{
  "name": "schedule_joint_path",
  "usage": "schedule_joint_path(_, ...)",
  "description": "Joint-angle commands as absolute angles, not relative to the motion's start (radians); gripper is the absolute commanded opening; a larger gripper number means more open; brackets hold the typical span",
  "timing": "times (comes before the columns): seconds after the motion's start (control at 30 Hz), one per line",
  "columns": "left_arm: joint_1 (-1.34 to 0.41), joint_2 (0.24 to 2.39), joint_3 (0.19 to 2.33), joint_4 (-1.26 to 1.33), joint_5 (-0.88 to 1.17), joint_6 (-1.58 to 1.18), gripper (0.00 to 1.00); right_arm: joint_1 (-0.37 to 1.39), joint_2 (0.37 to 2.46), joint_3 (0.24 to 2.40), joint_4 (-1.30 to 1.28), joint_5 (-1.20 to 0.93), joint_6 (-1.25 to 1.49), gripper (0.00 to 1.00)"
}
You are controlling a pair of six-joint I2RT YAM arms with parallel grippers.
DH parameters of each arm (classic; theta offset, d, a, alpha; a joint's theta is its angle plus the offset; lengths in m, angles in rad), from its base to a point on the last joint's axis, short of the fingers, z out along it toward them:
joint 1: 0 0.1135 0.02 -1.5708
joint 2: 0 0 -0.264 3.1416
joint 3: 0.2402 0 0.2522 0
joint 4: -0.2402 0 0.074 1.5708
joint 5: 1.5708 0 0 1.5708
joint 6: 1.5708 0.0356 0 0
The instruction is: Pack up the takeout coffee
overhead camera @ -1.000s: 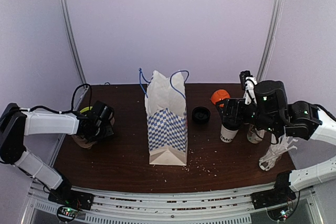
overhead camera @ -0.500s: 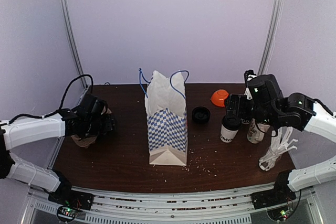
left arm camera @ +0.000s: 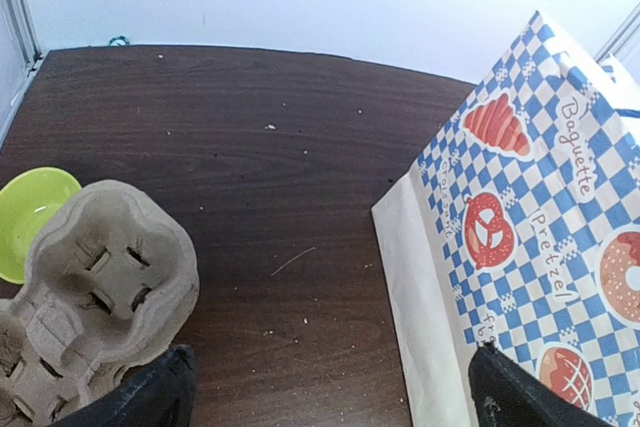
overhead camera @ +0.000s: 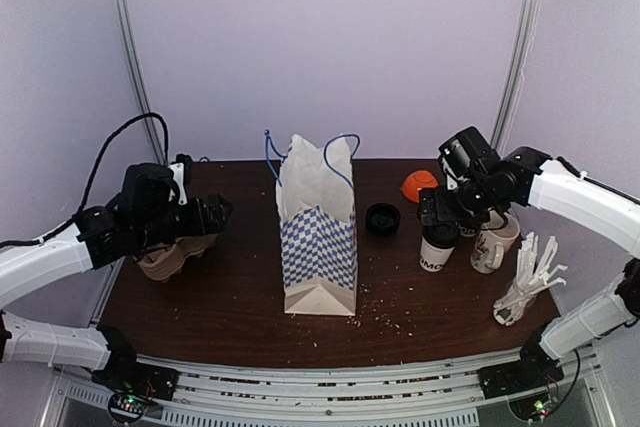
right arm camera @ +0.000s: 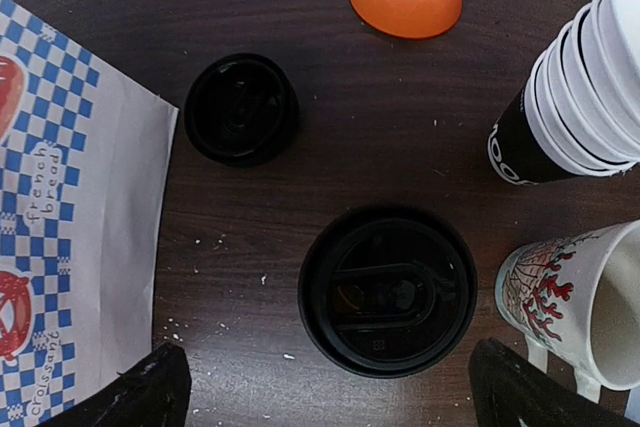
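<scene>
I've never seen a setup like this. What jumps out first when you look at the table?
The tall blue-and-white checked paper bag stands upright in the middle of the table, printed with pretzels and bread. To its right, the right gripper hovers open above the takeout coffee with its black lid, beside a stack of paper cups and a mug. On the left, the open left gripper hangs by a cardboard cup carrier.

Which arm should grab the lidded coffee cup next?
Right. The right gripper hangs open directly above the takeout coffee, fingers either side of its lid. The left gripper is over the cup carrier, beyond the paper bag.
</scene>
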State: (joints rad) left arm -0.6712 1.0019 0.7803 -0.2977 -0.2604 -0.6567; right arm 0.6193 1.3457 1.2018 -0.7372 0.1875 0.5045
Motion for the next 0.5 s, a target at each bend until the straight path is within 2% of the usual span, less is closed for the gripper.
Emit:
schedule_joint_path(0.0,-0.67,1.039,0.81,-0.257,-0.22,-0.564,0.98,0.57,1.4,1.265,-0.807,0.112,0.46,1.0)
schedule_joint_path(0.47,-0.67,1.077,0.738,-0.178,-0.172,-0.497,0.98,0.496,1.518,1.321,-0.924,0.047,0.356,1.0)
